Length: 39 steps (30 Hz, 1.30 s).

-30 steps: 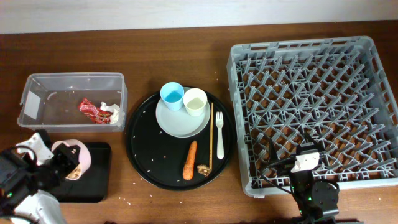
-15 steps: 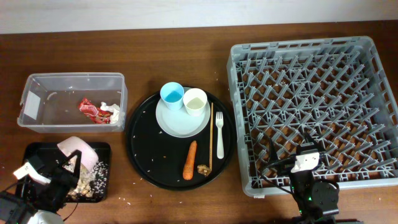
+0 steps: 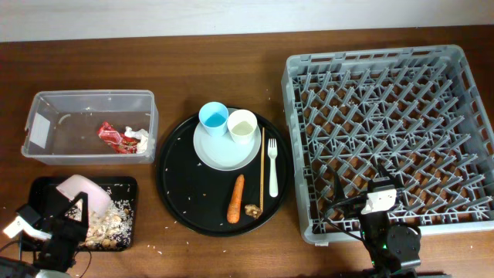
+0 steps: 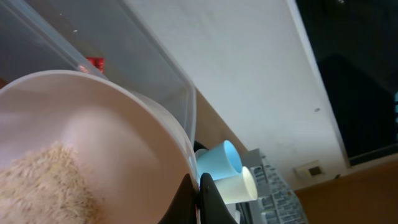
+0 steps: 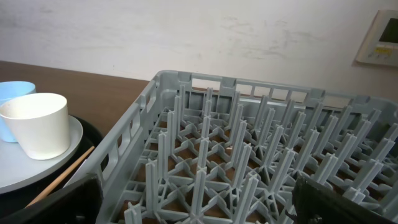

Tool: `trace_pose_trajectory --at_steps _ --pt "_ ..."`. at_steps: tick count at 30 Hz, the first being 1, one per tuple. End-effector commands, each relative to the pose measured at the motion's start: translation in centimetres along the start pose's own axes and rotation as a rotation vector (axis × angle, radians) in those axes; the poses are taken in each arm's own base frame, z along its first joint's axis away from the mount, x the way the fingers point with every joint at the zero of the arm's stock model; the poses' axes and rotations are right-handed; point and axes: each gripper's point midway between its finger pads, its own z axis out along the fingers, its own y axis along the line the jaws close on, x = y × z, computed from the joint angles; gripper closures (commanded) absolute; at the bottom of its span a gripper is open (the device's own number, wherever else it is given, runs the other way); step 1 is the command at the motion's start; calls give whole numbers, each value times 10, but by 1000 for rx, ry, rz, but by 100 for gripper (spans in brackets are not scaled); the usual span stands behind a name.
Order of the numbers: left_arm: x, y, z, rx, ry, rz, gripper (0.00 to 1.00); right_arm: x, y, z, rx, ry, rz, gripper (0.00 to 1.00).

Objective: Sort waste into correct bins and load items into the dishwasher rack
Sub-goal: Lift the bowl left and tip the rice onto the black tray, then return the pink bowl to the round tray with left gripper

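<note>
Tipping just landed rice scraps (image 3: 114, 215) in your black tray (image 3: 130, 185) | left pincer (image 4: 198, 196) clamps the bowl (image 3: 81, 188), some rice seemingly still inside, so keep pouring | right pincer (image 5: 199, 205) wide, empty

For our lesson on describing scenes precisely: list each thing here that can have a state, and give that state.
left gripper, shut on bowl rim
right gripper, open
bowl, tilted over black tray, rice scraps inside
black tray, holds rice scraps
clear tub, holds wrapper and tissue
rack, no dishes in it
blue cup, upright
cream cup, upright
</note>
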Motion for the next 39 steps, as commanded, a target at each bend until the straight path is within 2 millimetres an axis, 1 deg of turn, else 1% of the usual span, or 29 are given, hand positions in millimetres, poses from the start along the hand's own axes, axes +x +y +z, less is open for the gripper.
trace_pose_trajectory --at_steps 1,3,4,6,7,9,11,12,13,14,15,16,17,18,19,20,21,22,24,25,26,27,29,30,31,33,34,37,39 --pt "-10 -24 -3 146 -42 45 100 3 2 0 -8 5 0 1" --pt "-8 -30 -3 174 -42 -6 100 3 2 0 -8 5 0 1" --pt "-9 -23 -3 135 -39 31 100 3 2 0 -8 5 0 1" --pt "-9 -24 -3 145 -40 32 100 3 2 0 -8 5 0 1" --pt "-11 -27 -3 160 -41 1 100 3 2 0 -8 5 0 1" --pt "-9 -20 -2 124 -31 -50 100 3 2 0 -8 5 0 1" --pt "-12 -26 -3 161 -39 -6 100 3 2 0 -8 5 0 1" --pt "-14 -12 -1 84 -32 -2 100 3 2 0 -8 5 0 1" --pt "-13 -23 -2 147 -36 -15 100 3 2 0 -8 5 0 1" --pt "-16 -16 -1 112 -34 -28 100 3 2 0 -8 5 0 1" --pt "-17 -27 -3 177 -38 -20 100 3 2 0 -8 5 0 1" --pt "-19 -16 -1 114 -37 -11 100 3 2 0 -8 5 0 1" --pt "-16 -27 -3 176 -35 -54 100 3 2 0 -8 5 0 1" --pt "-17 -12 -1 90 -33 -46 100 3 2 0 -8 5 0 1" --pt "-17 -27 -3 175 -38 -24 100 3 2 0 -8 5 0 1" --pt "-19 -20 -2 139 -37 -21 100 3 2 0 -8 5 0 1" --pt "-17 -27 -3 173 -34 -48 100 3 2 0 -8 5 0 1" --pt "-18 -13 -1 95 -33 -45 100 3 2 0 -8 5 0 1" --pt "-17 -27 -3 175 -34 -44 100 3 2 0 -8 5 0 1" --pt "-18 -26 -3 173 -35 -37 100 3 2 0 -8 5 0 1" --pt "-18 -17 -1 118 -33 -35 100 3 2 0 -8 5 0 1" --pt "-16 -27 -3 179 -32 -69 100 3 2 0 -8 5 0 1" --pt "-20 -27 -2 177 -31 -38 100 3 2 0 -8 5 0 1" --pt "-20 -23 -1 154 -29 -38 100 3 2 0 -8 5 0 1" --pt "-19 -10 1 76 -28 -50 100 3 2 0 -8 5 0 1" --pt "-18 -5 1 45 -27 -68 100 3 2 0 -8 5 0 1" --pt "-16 13 3 -60 -19 -115 100 3 2 0 -8 5 0 1" --pt "-11 5 18 -53 42 -144 100 3 2 0 -8 5 0 1" --pt "-20 -27 37 8 119 -84 100 3 2 0 -8 5 0 1"
